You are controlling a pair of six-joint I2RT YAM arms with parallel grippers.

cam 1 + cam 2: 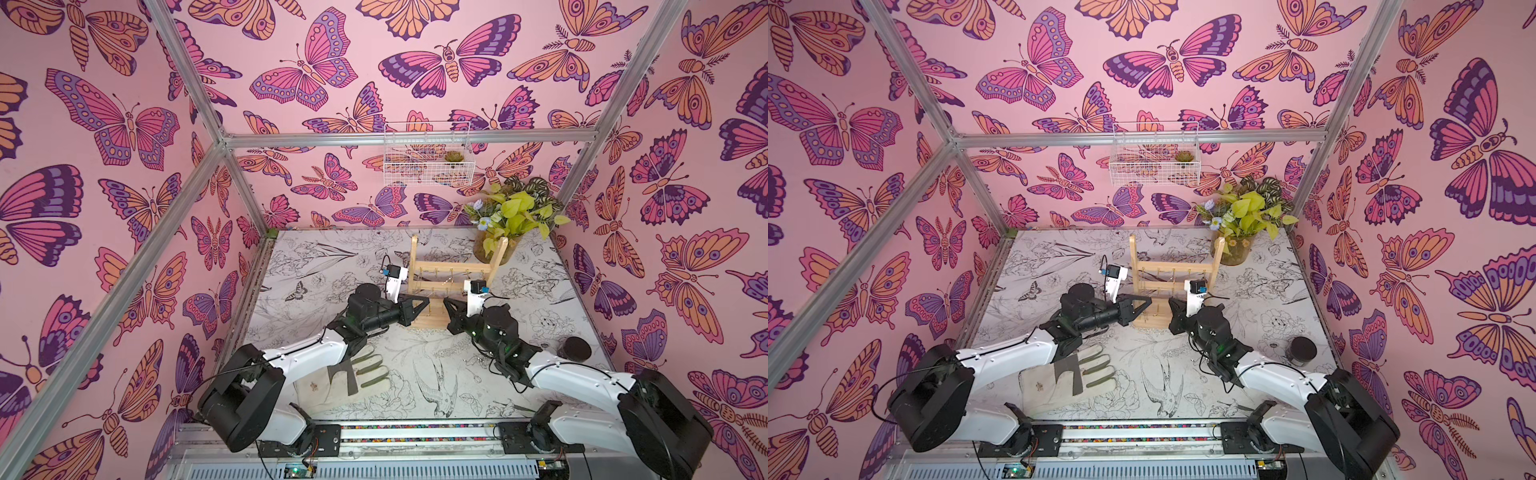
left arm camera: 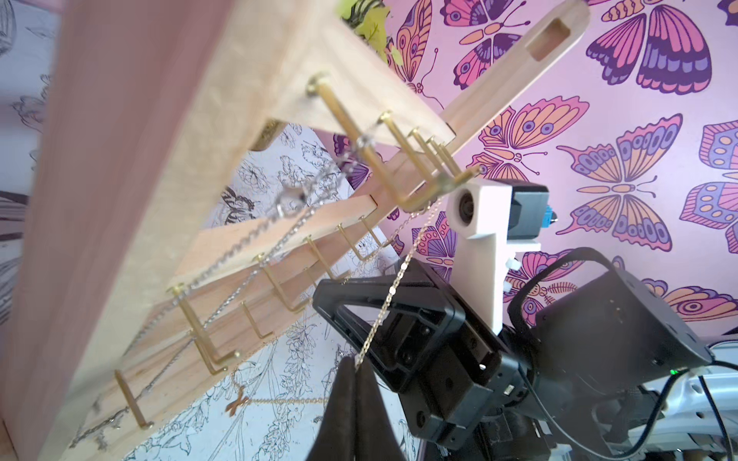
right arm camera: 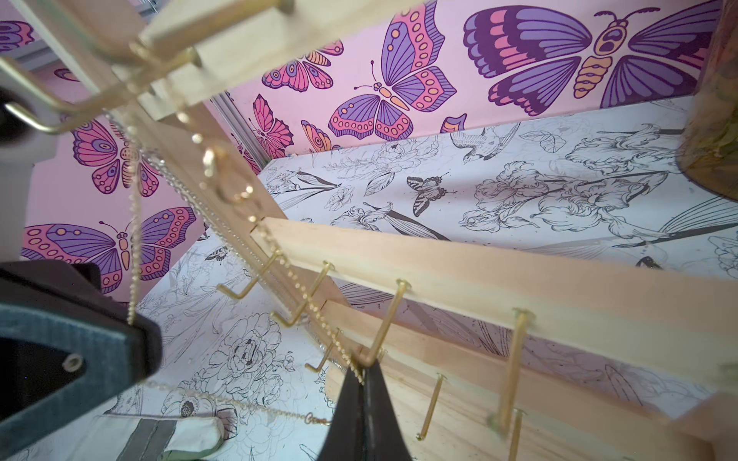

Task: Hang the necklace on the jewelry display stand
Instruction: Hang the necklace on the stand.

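Note:
The jewelry display stand [image 1: 451,268] [image 1: 1173,268] is a light wooden rack with gold hooks, upright mid-table in both top views. My left gripper [image 1: 426,301] [image 2: 356,363] and right gripper [image 1: 446,304] [image 3: 363,379] meet tip to tip in front of its lower bars. Both are shut on the thin gold necklace [image 2: 393,287]. The chain runs up from each gripper to a hook [image 2: 417,205] on the top crossbar. A slack stretch with a small pendant [image 2: 239,403] sags between them. The necklace [image 3: 287,263] passes just beside a middle-bar hook at the right fingertips.
Silver chains [image 2: 247,247] hang on the stand's left side. A work glove [image 1: 353,374] lies under the left arm. A black jar [image 1: 575,348] sits at the right. A potted plant [image 1: 515,216] stands behind the stand, and a white wire basket [image 1: 428,160] hangs on the back wall.

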